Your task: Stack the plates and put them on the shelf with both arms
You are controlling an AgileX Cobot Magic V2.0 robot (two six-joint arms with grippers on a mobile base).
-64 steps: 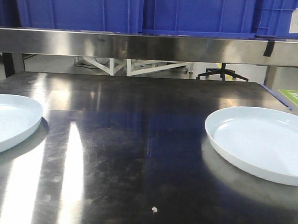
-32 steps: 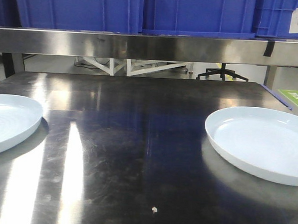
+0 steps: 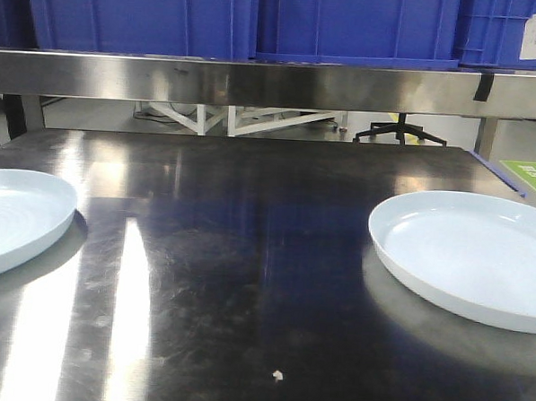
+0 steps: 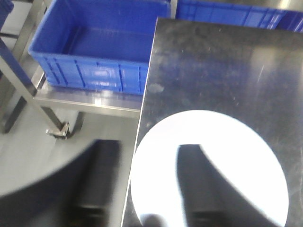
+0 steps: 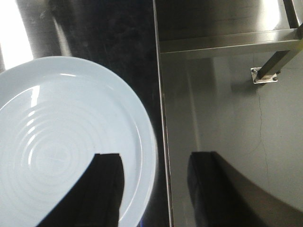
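1. Left side. The left gripper (image 4: 146,189) has its 2 fingers spread wide and grips nothing. 1 finger (image 4: 196,187) hangs over the left plate (image 4: 236,156). The other finger, which is blurred, sits outside the edge of the tabletop (image 4: 213,71). The plate's outer rim therefore lies between the fingers. Contact between finger and plate cannot be determined.

2. Right side. The right gripper (image 5: 156,189) is also spread wide and holds nothing. 1 finger (image 5: 105,189) is over the right plate (image 5: 61,132), and the other is beyond the table edge, above the floor (image 5: 222,118). This plate's outer rim also lies between the fingers.

3. Plate position. Both plates lie flat on the tabletop, well apart, 1 near each side edge.

4. Plate appearance. Each plate is round, shallow and glossy pale bluish-white, with a low upturned rim. Concentric rings show in the well of the right plate (the left wrist view renders the left plate as plain bright white).

5. Shelf. The shelf (image 3: 256,83) is a brushed steel rail running across the rear of the table, above plate level. It carries blue crates (image 3: 143,14).
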